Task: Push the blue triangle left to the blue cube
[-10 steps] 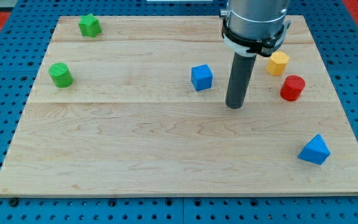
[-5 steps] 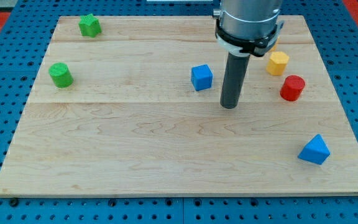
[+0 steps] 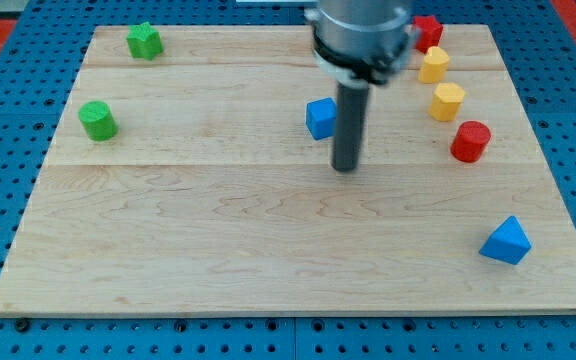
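Rod tip (image 3: 345,167) rests on the wooden board (image 3: 218,250) just below the blue cube (image 3: 320,118), whose right side the rod partly hides; the arm has no gripper. Blue triangle (image 3: 506,241) sits far off at the view's lower right, nothing between. Red cylinder (image 3: 470,141) and yellow block (image 3: 447,101) stand above it, two green blocks (image 3: 97,120) at the view's left

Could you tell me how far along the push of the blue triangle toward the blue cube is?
Nothing looks done yet: the blue triangle sits near the view's bottom right, far from the blue cube. In hand, my tip rests just below and right of the cube, touching neither block that I can see. Left to do: get to the triangle's right side and push it left across the board.
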### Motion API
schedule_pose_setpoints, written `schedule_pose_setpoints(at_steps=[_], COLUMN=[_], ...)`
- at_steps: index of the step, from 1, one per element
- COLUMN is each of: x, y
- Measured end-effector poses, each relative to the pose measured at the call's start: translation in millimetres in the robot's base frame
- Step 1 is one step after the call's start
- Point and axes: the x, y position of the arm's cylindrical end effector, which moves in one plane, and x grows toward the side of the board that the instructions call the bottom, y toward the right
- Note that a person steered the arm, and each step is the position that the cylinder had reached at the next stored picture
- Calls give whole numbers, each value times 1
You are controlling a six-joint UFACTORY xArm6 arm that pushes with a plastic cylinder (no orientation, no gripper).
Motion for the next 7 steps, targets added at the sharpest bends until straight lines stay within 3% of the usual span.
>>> schedule_pose_setpoints(at_steps=[1, 2, 3, 4, 5, 7], x=[34, 23, 38, 74, 86, 45], y=[82, 167, 243, 209, 122, -25])
